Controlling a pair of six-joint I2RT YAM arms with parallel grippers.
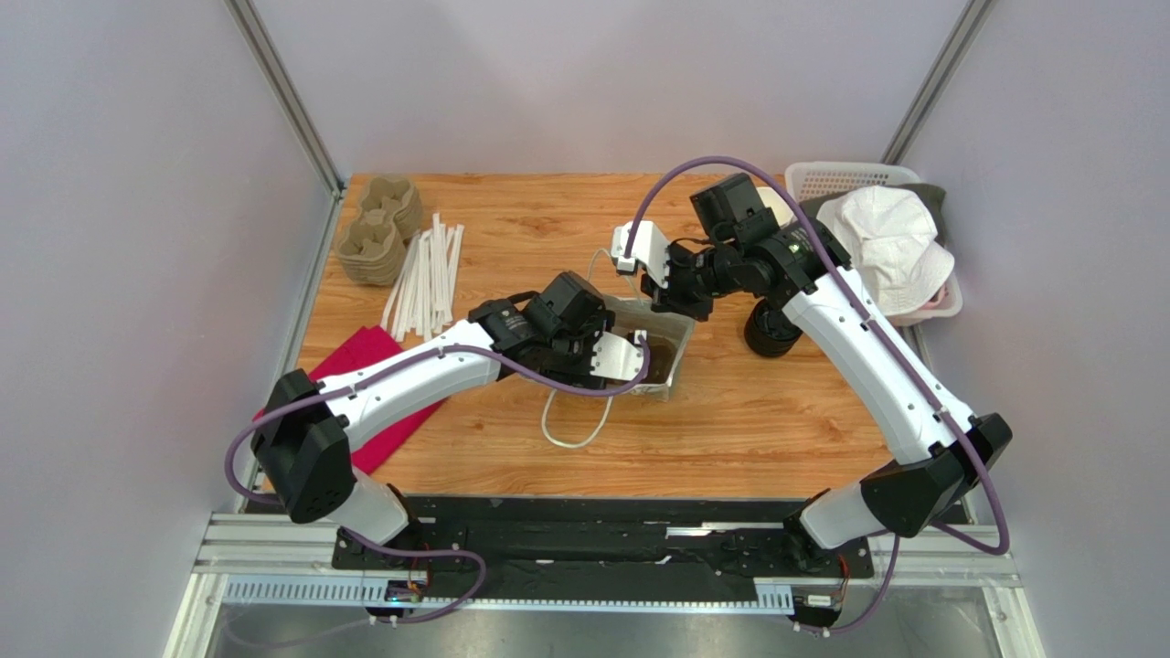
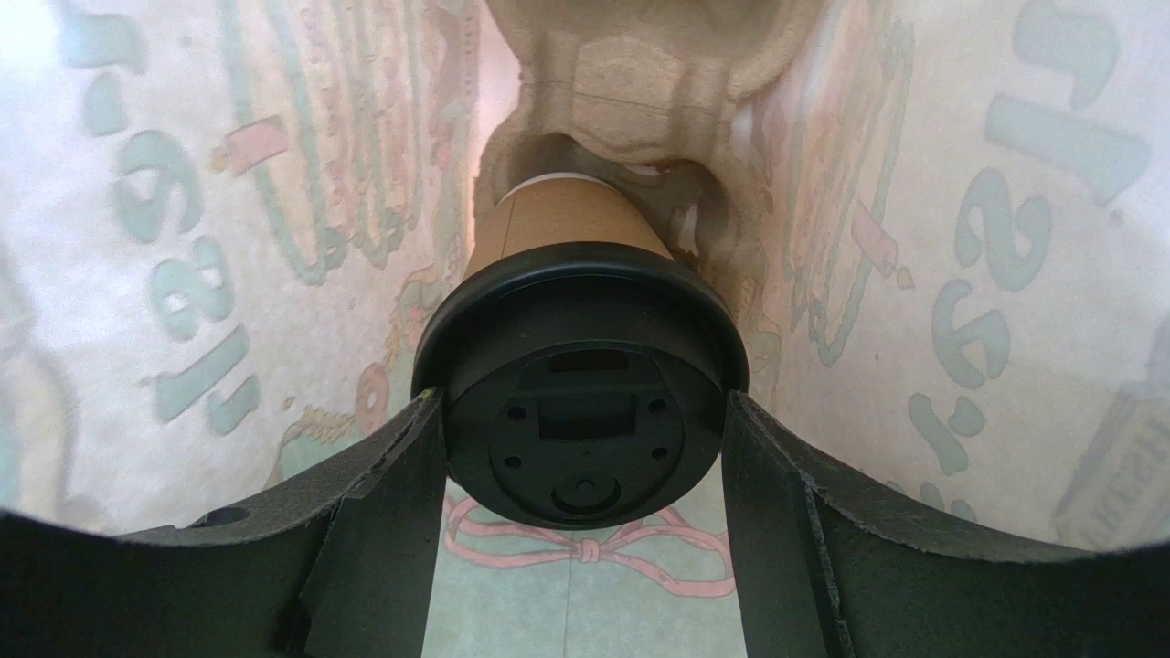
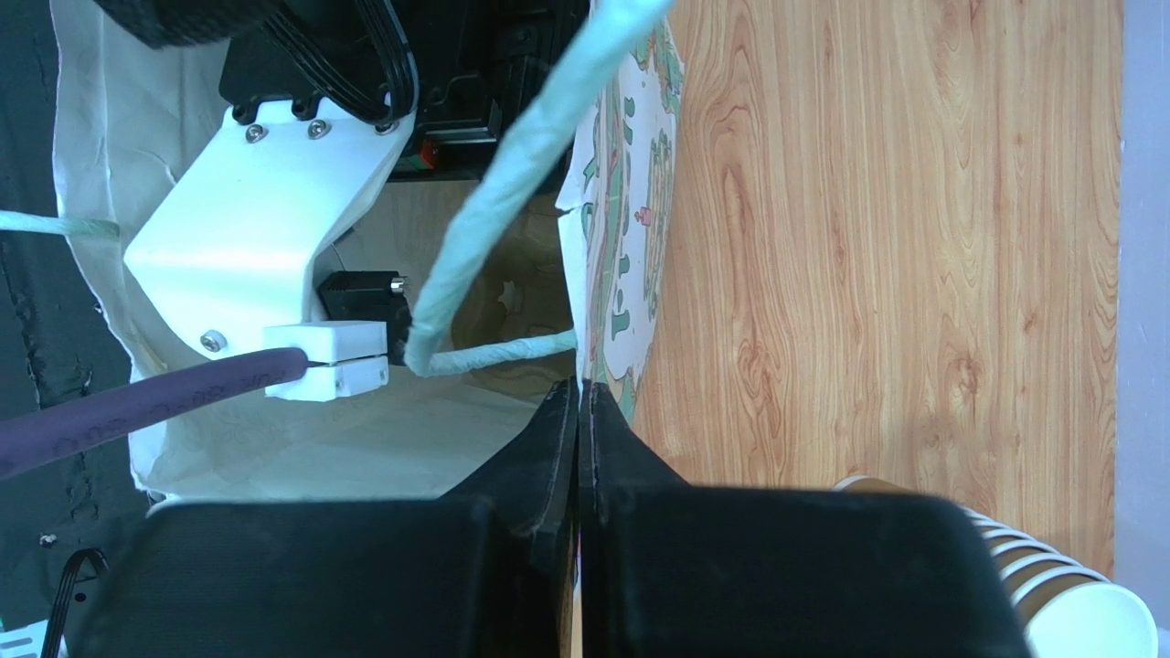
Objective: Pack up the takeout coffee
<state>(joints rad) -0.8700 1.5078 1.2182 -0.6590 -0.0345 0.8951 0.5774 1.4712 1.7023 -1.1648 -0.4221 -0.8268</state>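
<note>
The takeout coffee (image 2: pixel 584 411), a kraft-brown cup with a black lid, lies deep inside the printed paper bag (image 2: pixel 206 206), its base against a pulp carrier (image 2: pixel 639 82). My left gripper (image 2: pixel 584 406) is reached into the bag, with a finger pressed on each side of the black lid. From above, the left gripper (image 1: pixel 611 359) is in the mouth of the bag (image 1: pixel 669 359) and the cup is hidden. My right gripper (image 3: pixel 580 398) is shut on the bag's rim (image 3: pixel 625 274), holding that side up; from above the right gripper (image 1: pixel 657 291) is at the bag's far edge.
Pulp carriers (image 1: pixel 378 226) are stacked at the back left beside white straws (image 1: pixel 426 274). A red cloth (image 1: pixel 364 363) lies under the left arm. A black round object (image 1: pixel 769 329) stands right of the bag. A white basket (image 1: pixel 824 176) holds a white hat. Lidless paper cups (image 3: pixel 1044 590) show at the back right.
</note>
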